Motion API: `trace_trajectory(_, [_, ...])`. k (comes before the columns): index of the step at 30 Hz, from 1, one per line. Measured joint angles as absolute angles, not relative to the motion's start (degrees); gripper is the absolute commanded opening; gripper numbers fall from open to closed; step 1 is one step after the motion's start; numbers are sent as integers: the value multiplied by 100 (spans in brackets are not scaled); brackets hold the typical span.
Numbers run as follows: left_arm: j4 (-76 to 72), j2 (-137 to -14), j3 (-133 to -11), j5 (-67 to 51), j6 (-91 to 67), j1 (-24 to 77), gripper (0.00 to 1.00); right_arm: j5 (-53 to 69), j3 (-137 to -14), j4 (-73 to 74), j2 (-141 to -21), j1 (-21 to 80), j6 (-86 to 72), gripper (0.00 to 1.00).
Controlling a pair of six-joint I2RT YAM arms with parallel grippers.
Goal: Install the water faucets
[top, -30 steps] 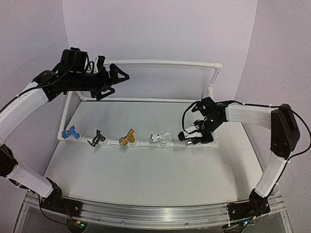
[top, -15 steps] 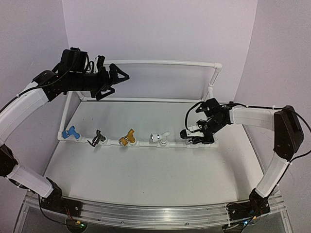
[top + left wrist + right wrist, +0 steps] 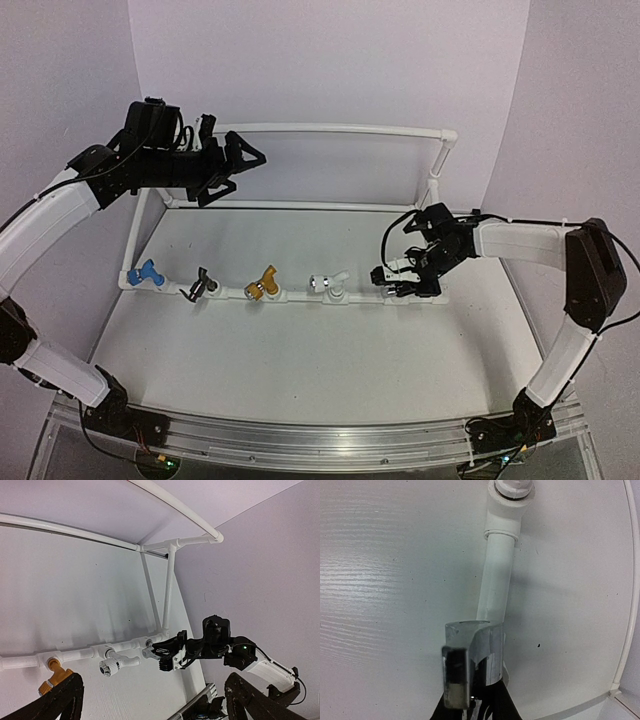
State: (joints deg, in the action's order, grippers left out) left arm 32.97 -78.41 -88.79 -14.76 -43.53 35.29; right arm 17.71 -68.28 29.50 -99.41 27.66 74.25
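Observation:
Four water faucets sit along the front pipe: blue (image 3: pixel 146 272), dark (image 3: pixel 203 284), gold (image 3: pixel 264 284) and white (image 3: pixel 330 284). At the pipe's right end my right gripper (image 3: pixel 396 281) is shut on the shiny silver faucet (image 3: pixel 384 277), which meets the pipe fitting there. The right wrist view shows that silver faucet (image 3: pixel 470 647) between the dark fingers (image 3: pixel 492 702), in line with the white pipe (image 3: pixel 497 580). My left gripper (image 3: pixel 238 160) hangs open and empty high at the back left. Its view takes in the gold (image 3: pixel 54 674), white (image 3: pixel 114 663) and silver (image 3: pixel 149 652) faucets.
The white pipe frame (image 3: pixel 330 128) runs along the back, down the left side and across the middle of the table, with an upright post (image 3: pixel 436 170) at the back right. The table's side walls stand close on both sides.
My right wrist has shifted and turned slightly at the silver faucet. The left arm has stayed where it was.

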Motion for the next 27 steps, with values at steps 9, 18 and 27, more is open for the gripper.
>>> trace_trajectory(9, [3297,-7841,-8890,-1470,-4351,3529,97,1772,-6545,2582,-9786,2762,6881,0])
trace_trajectory(18, [3299,-7841,-8892,-1371,-4348,3529,97,1795,-6146,2053,-9574,2740,6026,0])
trace_trajectory(27, [3293,-7841,-8892,-1318,-4351,3529,98,1740,-5537,1325,-9217,2729,5201,0])
